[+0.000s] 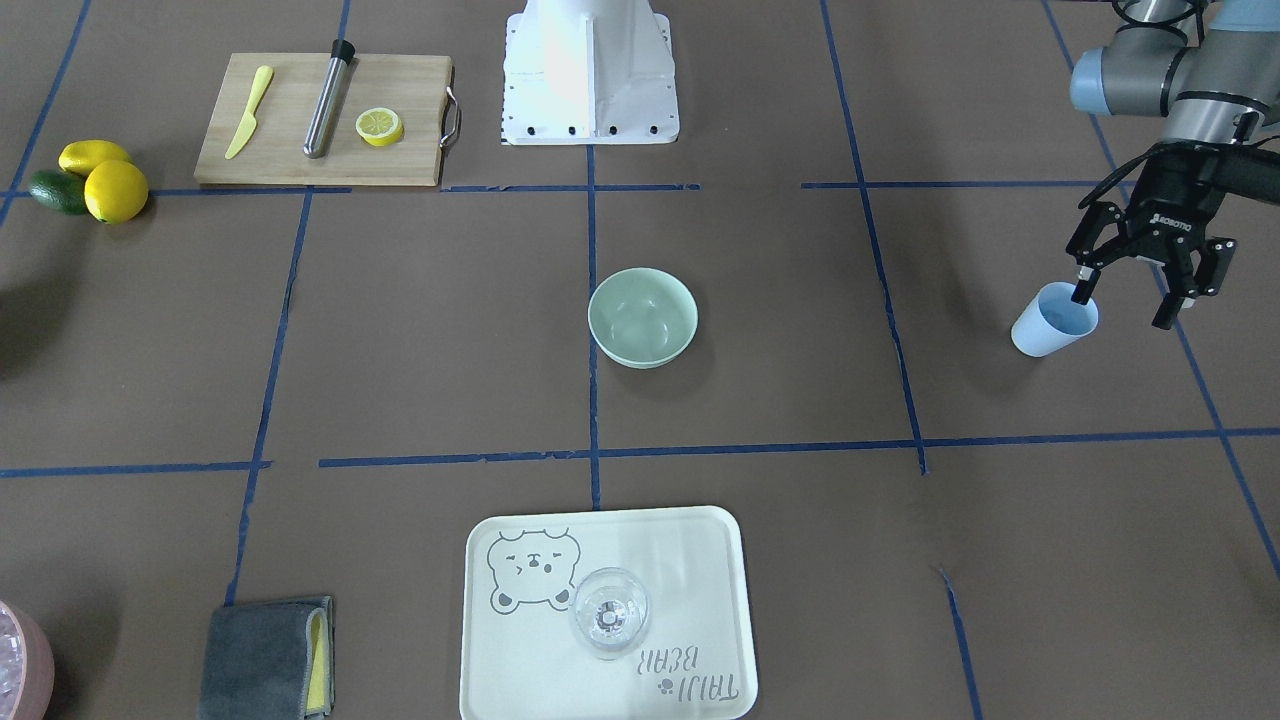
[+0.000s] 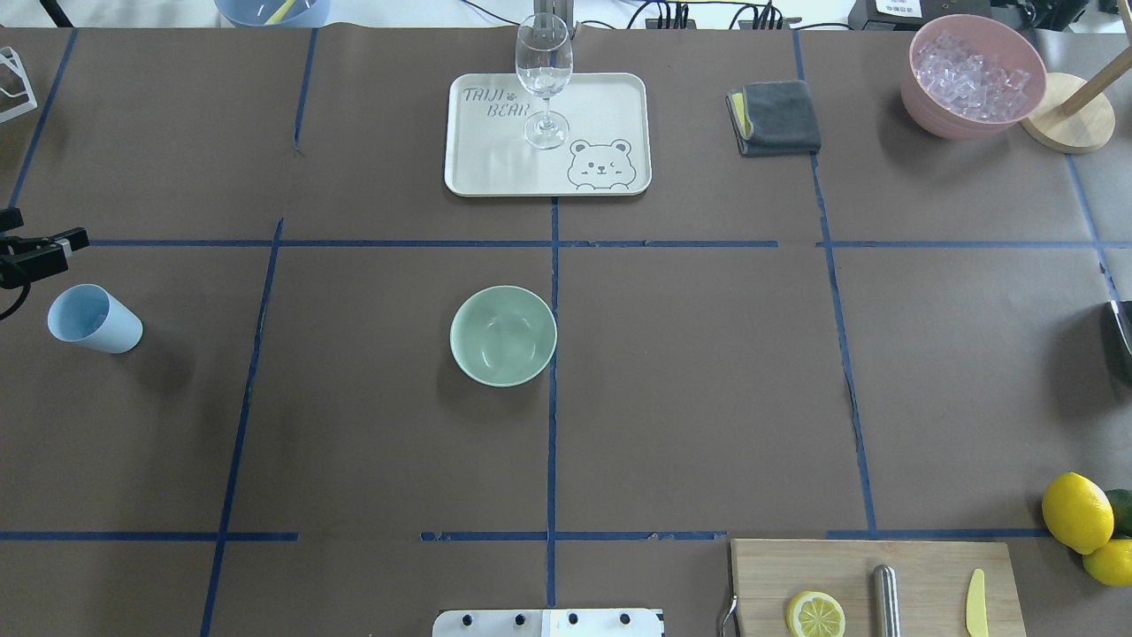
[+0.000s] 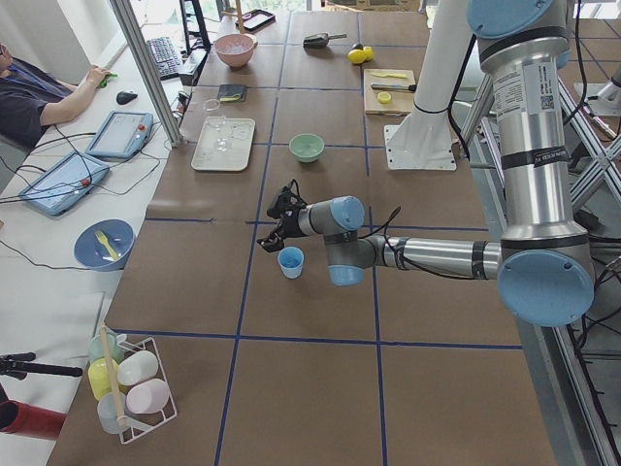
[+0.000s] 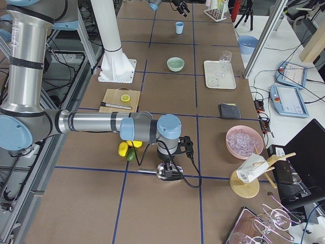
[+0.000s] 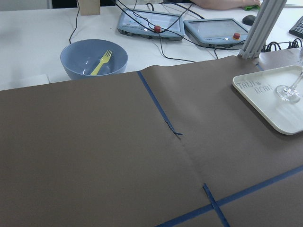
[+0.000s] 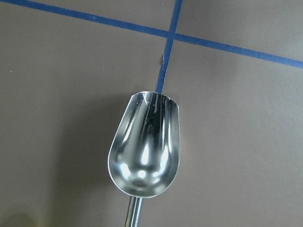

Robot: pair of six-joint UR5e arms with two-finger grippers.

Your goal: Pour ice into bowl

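The pale mint-green bowl [image 1: 642,318] stands at the table's centre and looks empty; it also shows in the overhead view [image 2: 503,335]. The ice [image 2: 968,75] lies heaped in a pink container [image 2: 937,119] at the far right corner. My left gripper [image 1: 1123,308] is open and empty, just above a light blue cup [image 1: 1050,322] that stands on the table and looks empty. My right gripper [image 4: 170,165] points down over an empty metal scoop [image 6: 144,151] lying on the table. It is open.
A white tray [image 2: 619,106] with a clear wine glass [image 2: 543,71] sits beyond the bowl. A folded grey cloth [image 2: 778,115] lies beside it. A cutting board [image 2: 929,566] with a lemon half, muddler and knife, and whole lemons [image 2: 1076,511], sit near the robot's right.
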